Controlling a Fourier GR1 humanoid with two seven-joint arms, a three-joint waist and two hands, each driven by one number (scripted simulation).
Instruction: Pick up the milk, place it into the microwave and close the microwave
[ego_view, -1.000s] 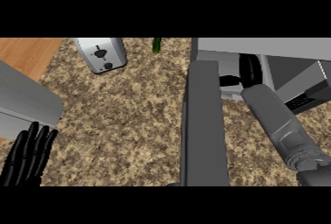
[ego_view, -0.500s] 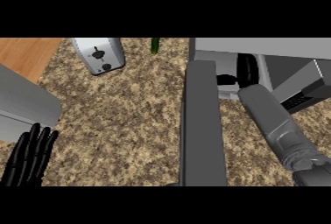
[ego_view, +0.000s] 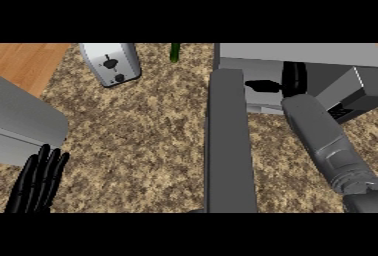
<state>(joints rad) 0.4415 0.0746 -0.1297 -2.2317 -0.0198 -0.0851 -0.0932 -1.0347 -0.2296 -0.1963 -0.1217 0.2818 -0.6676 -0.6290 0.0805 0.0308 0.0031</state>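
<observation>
Two hands are working apart: the right hand (ego_view: 289, 82), fingers straight, is reaching inside the microwave (ego_view: 295, 52), its open door (ego_view: 230, 145) standing just left of it, while the left hand (ego_view: 38, 181) is resting open.

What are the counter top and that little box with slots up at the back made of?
The counter top looks like speckled stone, perhaps granite: a mottled brown and cream grain all over. The box is a toaster; it seems to be brushed metal, judging by its pale grey sheen, with a darker knob that may be plastic. The strip beside it looks like orange-brown wood, going by its faint grain.
</observation>
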